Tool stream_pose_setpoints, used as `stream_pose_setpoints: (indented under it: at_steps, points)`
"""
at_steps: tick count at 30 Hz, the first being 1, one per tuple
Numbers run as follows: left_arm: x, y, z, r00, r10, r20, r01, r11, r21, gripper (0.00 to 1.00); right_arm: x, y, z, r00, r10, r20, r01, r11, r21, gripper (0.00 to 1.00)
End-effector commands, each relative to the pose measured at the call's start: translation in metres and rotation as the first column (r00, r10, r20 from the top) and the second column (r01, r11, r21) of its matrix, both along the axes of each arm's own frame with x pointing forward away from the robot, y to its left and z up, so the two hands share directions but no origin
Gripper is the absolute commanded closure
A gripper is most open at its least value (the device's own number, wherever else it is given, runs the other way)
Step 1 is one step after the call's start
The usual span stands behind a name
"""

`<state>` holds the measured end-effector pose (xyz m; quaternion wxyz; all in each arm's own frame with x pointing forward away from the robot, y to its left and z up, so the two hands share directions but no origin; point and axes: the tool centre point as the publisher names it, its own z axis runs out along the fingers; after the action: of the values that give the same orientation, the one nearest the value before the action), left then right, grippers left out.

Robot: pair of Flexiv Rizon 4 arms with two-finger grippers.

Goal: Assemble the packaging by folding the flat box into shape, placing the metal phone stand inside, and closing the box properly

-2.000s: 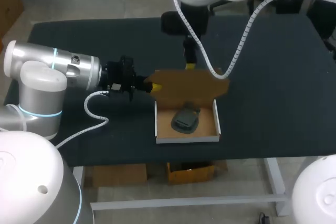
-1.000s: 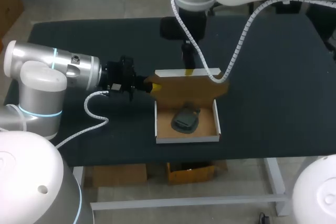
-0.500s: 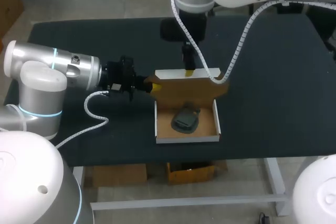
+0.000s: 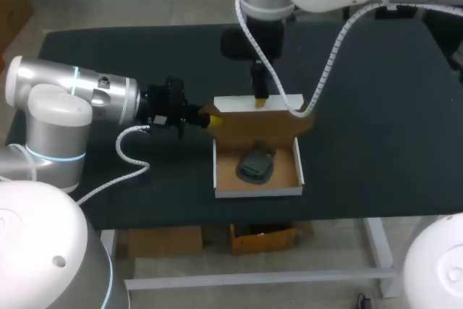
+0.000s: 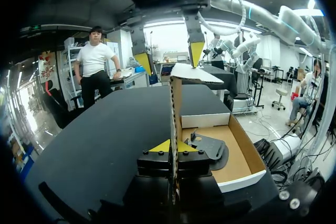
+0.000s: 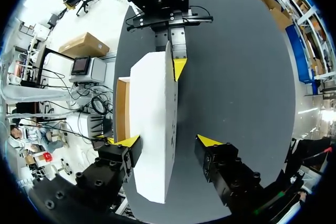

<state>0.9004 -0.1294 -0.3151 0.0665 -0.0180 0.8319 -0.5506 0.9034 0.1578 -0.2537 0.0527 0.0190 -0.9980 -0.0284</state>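
**Lid held upright, stand in the tray**

Your box [image 4: 257,192] sits near the front edge of the tabletop [image 4: 376,128], about midway along it. Its tray is open, and the dark metal phone stand [image 4: 255,165] lies inside on the tray floor.

The lid [image 4: 260,127] stands up from the tray's far wall, brown inner face toward the tray. A white strip shows along its top edge.

Your left gripper [image 4: 212,120] comes in from the left edge of the tabletop and is clamped on the lid's left end. In the left wrist view the cardboard edge [image 5: 175,103] runs straight up out of the gripper [image 5: 173,147], a yellow tip pressed to each side. The stand [image 5: 207,148] lies beside it in the tray.

Your right gripper [image 4: 260,99] hangs over the lid's top edge from the far side. Its fingers are spread. In the right wrist view the gripper [image 6: 169,142] straddles the lid's white panel [image 6: 152,129], one finger close against the tray side and the other well clear of the cardboard.
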Motion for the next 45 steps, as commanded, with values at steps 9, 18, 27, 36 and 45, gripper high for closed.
stream_pose_setpoints:
  at_steps: [9,18,27,36,45]
  points:
    - [0.0,0.0,0.0,1.0,-0.001,0.001,0.001,1.0,-0.002,1.0,0.001,0.0,-0.006,1.0,-0.003,-0.02,0.002,1.0,-0.008,0.42]
    - [0.0,0.0,0.0,1.0,-0.001,0.001,0.001,1.0,-0.002,1.0,0.001,0.002,-0.012,0.999,0.001,-0.033,-0.002,1.0,-0.014,0.53]
    - [0.0,0.0,0.0,1.0,-0.001,0.001,0.001,1.0,-0.002,1.0,0.001,0.002,-0.015,0.999,0.004,-0.04,-0.004,1.0,-0.019,0.62]
    - [0.0,0.0,0.0,1.0,-0.001,0.001,0.001,1.0,-0.002,1.0,0.001,0.002,-0.017,0.999,0.003,-0.034,-0.004,1.0,-0.026,1.0]
    - [0.0,0.0,0.0,1.0,-0.001,0.001,0.001,1.0,-0.002,1.0,-0.001,0.0,-0.017,1.0,0.005,-0.013,-0.005,1.0,-0.016,1.0]
